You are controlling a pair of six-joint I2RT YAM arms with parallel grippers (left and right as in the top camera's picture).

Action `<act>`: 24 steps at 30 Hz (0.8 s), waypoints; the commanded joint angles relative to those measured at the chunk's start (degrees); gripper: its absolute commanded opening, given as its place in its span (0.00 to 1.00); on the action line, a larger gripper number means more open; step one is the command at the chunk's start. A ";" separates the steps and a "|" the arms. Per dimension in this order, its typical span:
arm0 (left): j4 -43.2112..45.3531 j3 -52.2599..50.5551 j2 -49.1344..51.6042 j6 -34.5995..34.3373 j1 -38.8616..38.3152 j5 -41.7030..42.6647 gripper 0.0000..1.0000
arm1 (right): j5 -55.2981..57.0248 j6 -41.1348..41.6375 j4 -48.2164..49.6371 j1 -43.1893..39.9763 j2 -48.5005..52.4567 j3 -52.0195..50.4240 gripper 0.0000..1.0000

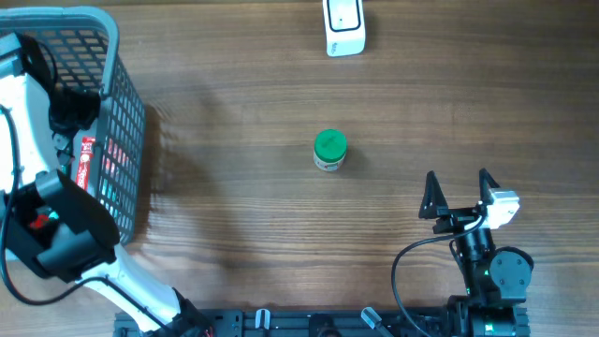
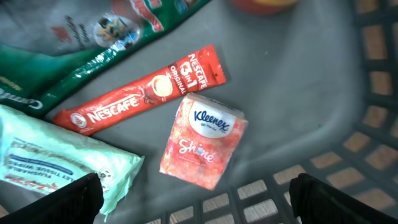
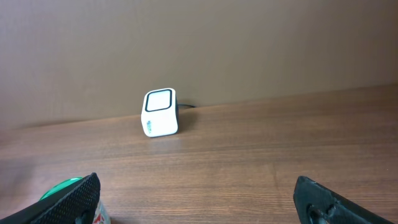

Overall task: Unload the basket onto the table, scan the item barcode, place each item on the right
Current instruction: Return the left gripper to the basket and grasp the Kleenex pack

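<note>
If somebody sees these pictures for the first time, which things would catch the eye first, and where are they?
Most likely the small jar with the bright green lid, standing alone near the middle of the wooden table. Next comes the white scanner at the far edge, and the grey basket on the left, where a pink Kleenex pack lies beside a red Nescafe stick.

A brown wood-grain tabletop [image 1: 234, 103] carries three things. At its left edge stands a grey mesh basket [image 1: 129, 131], which throws a faint shadow to the right. Near the middle a small white jar [image 1: 329, 148] with a green lid stands upright. At the far edge, well apart from the jar, sits a white barcode scanner [image 1: 343, 28], with a dark cable at its back
</note>
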 commanded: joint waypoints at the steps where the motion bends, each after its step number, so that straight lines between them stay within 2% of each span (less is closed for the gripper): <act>1: 1.36 -2.38 2.29 1.09 0.15 0.96 1.00 | 0.35 -0.57 0.24 0.22 -0.46 -0.11 1.00; 10: 13.29 -14.16 2.34 1.11 0.13 3.10 1.00 | 0.37 -0.57 0.26 0.22 -0.46 -0.11 1.00; 17: 18.73 -19.26 2.34 1.11 0.13 3.72 0.99 | 0.37 -0.57 0.26 0.22 -0.46 -0.11 1.00; 19: 19.87 -20.31 2.34 1.11 0.13 3.76 0.89 | 0.37 -0.57 0.24 0.22 -0.46 -0.11 1.00; 24: 20.13 -20.59 2.34 1.14 0.13 3.72 0.71 | 0.37 -0.57 0.26 0.22 -0.46 -0.11 1.00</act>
